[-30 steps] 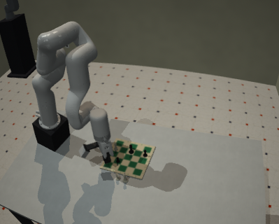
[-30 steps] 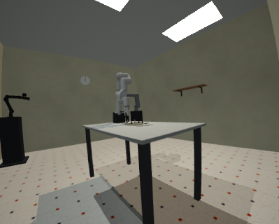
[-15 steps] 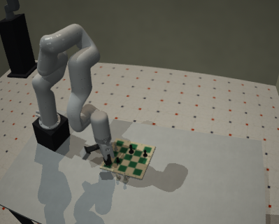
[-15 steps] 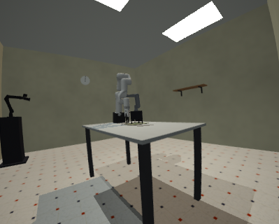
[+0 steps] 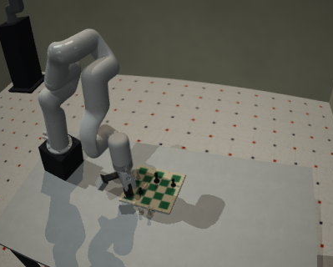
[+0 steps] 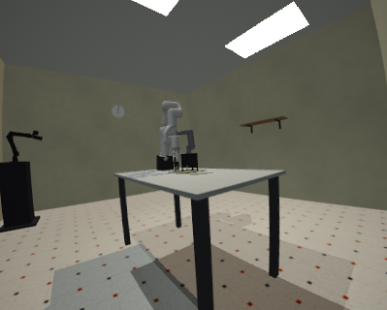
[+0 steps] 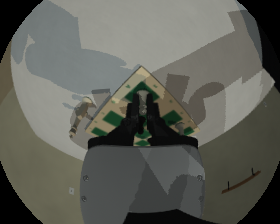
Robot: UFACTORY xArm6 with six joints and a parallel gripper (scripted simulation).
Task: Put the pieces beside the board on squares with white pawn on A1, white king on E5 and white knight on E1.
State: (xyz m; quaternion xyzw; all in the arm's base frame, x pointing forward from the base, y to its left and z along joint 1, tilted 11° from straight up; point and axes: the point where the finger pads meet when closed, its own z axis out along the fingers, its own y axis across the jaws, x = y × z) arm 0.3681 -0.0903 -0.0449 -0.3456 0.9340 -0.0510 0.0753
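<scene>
From my station, the wrist view shows what the top and exterior views do not: a white piece (image 7: 143, 96) between the fingers of the end effector (image 5: 128, 193) (image 6: 176, 167) (image 7: 142, 101). The exterior view alone shows the wall clock (image 6: 117, 111), while the chessboard (image 5: 179, 197) (image 6: 200, 170) (image 7: 141, 73) appears there only as a thin line on the counter (image 5: 255, 209) (image 6: 205, 182) (image 7: 166, 30). I find the arm (image 5: 96, 89) (image 6: 171, 116) raised and folded over at its top, its base (image 5: 63, 164) (image 6: 164, 163) by the counter's left edge in the top view and its last link reaching down to the board, tilted slightly in that view. The end effector is nearly closed, its fingers narrowly apart, and I record it as gripping the white piece; the kind of piece is too small to confirm. That piece lies directly between the fingertips, over the green square at the board's near-left corner as seen from the top; I cannot tell whether its base touches the square. Two further white pieces (image 5: 150, 214) (image 7: 85, 107) are on the counter just beside the board, outside the fingers. Black pieces (image 5: 156, 178) are on the board.
</scene>
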